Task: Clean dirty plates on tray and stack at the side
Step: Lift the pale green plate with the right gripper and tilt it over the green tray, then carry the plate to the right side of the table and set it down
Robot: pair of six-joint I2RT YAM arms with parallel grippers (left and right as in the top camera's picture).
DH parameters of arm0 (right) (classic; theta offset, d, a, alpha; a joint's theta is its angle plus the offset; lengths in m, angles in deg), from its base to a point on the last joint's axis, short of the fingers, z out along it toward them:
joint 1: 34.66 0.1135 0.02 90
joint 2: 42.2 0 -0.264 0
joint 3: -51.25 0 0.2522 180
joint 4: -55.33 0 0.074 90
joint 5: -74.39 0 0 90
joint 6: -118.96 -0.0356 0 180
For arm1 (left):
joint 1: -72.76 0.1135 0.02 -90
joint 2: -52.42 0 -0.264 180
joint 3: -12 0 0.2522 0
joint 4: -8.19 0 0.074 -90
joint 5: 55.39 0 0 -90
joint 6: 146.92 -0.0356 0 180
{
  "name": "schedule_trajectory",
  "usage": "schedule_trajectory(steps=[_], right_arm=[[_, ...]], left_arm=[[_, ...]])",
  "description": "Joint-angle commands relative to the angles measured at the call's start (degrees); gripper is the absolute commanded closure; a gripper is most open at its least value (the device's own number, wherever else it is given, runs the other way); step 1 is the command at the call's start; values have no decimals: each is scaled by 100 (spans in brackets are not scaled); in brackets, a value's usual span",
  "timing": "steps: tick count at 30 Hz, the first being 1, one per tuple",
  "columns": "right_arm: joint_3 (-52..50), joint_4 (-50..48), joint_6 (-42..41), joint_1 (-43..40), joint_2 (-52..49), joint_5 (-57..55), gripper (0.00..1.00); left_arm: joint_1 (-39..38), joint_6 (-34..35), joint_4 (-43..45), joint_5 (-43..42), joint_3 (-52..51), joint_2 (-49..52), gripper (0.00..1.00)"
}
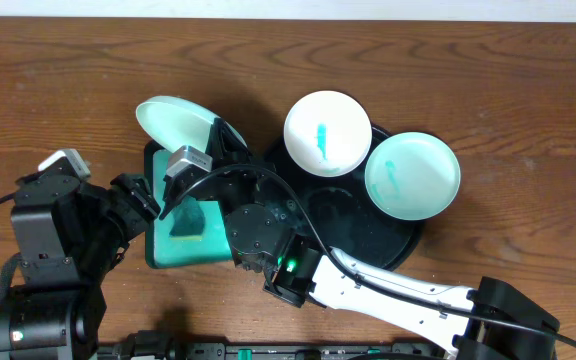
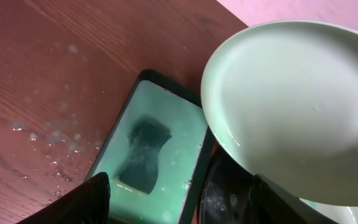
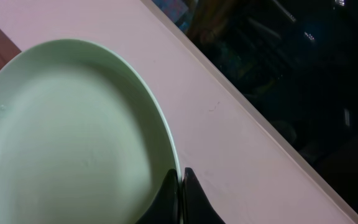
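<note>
My right gripper (image 1: 218, 135) is shut on the rim of a pale-mint plate (image 1: 173, 120) and holds it tilted above the far end of the teal sponge tray. Its face looks wiped and wet in the left wrist view (image 2: 297, 106) and the right wrist view (image 3: 67, 137), where the fingertips (image 3: 180, 186) pinch its edge. Two plates with teal smears, one white (image 1: 328, 132) and one mint (image 1: 413, 175), lie on the far part of the black tray (image 1: 368, 240). My left gripper (image 2: 179, 208) is open and empty above the sponge tray's left edge.
The rectangular teal sponge tray (image 1: 183, 235) lies left of the black tray, with a dark sponge (image 2: 143, 152) in soapy liquid. Water drops (image 2: 55, 134) spot the wooden table left of it. The black tray's wet floor (image 2: 229, 193) shows under the held plate.
</note>
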Motion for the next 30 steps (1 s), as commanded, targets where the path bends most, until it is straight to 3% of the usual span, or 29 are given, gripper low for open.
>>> schedule_trajectory(steps=[1, 5, 8, 13, 17, 22, 30], right_arm=[[70, -35, -68, 35, 122, -76, 99], [70, 4, -85, 31, 122, -79, 99], [68, 273, -876, -101, 122, -177, 99], [70, 2055, -4133, -890, 138, 116, 99], [70, 3276, -6170, -1554, 573, 2159, 99], [70, 4190, -6804, -2900, 1408, 4701, 99], [70, 6557, -7215, -6190, 2236, 4898, 99]], left_arm=[[24, -35, -15, 72, 48, 15, 28], [24, -35, -15, 72, 48, 15, 28], [24, -35, -15, 72, 48, 15, 28], [24, -35, -33, 70, 48, 15, 28], [24, -35, -33, 72, 46, 15, 28], [24, -35, -35, 72, 48, 15, 28], [24, -35, -33, 70, 48, 15, 28]])
